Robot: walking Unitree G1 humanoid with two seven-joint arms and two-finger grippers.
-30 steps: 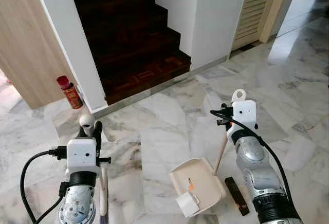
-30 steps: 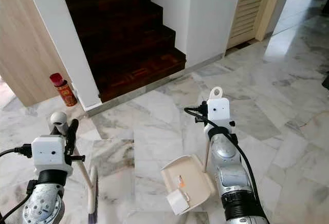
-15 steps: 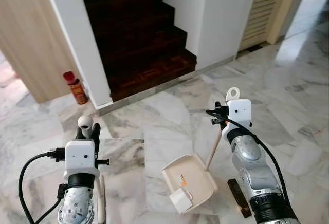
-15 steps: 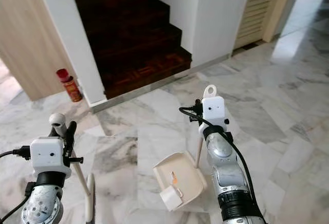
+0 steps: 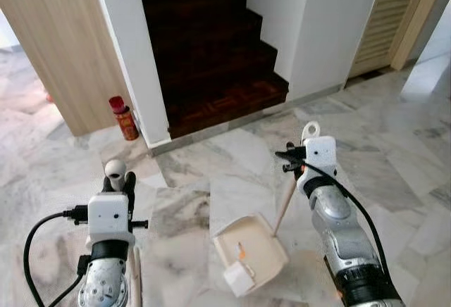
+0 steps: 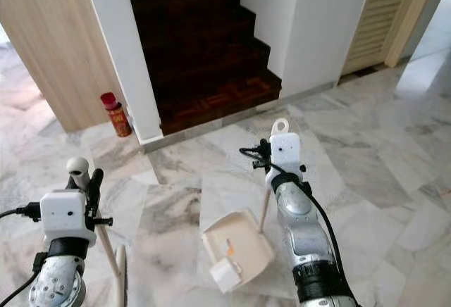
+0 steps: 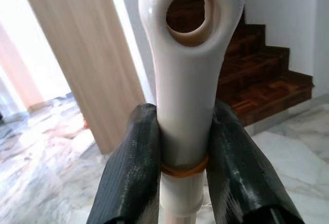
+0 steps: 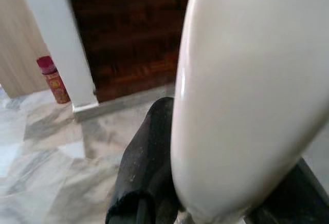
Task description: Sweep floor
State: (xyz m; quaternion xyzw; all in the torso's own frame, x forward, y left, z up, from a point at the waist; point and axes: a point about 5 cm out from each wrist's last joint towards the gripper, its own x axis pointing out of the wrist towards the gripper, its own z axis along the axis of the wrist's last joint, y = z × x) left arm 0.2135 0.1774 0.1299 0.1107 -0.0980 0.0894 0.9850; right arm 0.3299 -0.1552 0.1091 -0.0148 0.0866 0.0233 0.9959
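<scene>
Nearest, low at the left, the left claw (image 7: pixel 182 157) is clamped on the broom (image 5: pixel 115 172) just below its holed top end; the handle runs down and toward the robot, and a pale strip near the left arm's base may be the head, though I cannot tell for sure. To the right, the right claw (image 8: pixel 205 183) is closed around the top of the dustpan (image 5: pixel 250 249) handle, a slim stick that slants down and left to the cream pan resting on the marble floor (image 5: pixel 394 173), mouth turned left toward the broom. In the pan lie a white box (image 5: pixel 238 279) at the near edge and a small orange scrap (image 5: pixel 241 253). The broom stands left of the pan, well apart, so a sweep would likely run rightward along the floor into the mouth. Farther off, a red can (image 5: pixel 124 117) stands by the wall, and dark stairs (image 5: pixel 211 60) rise beyond.
</scene>
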